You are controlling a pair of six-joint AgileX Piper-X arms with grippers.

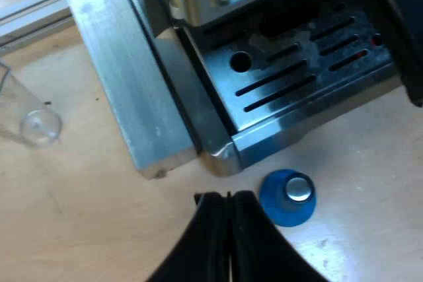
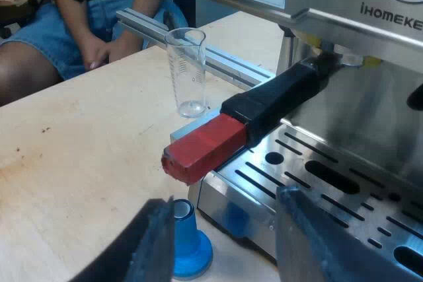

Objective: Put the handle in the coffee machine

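Note:
The holder's dark handle (image 2: pixel 284 97) sticks out from under the espresso machine's (image 2: pixel 370 4) brew head, and its red end (image 2: pixel 205 146) hangs past the drip tray's front edge. My right gripper (image 2: pixel 225 242) is open, just below and short of the red end, with nothing between its fingers. My left gripper (image 1: pixel 229 197) is shut and empty, low over the wooden table by the drip tray's corner (image 1: pixel 231 150). A blue tamper (image 1: pixel 288 196) (image 2: pixel 188 246) stands on the table beside the left fingertips, close to the tray's front.
A clear measuring glass (image 2: pixel 187 70) (image 1: pixel 30 113) stands upright on the table near the machine's side. An aluminium rail (image 2: pixel 192 47) runs along the table's edge. A seated person's legs and hand (image 2: pixel 99 44) are beyond the rail.

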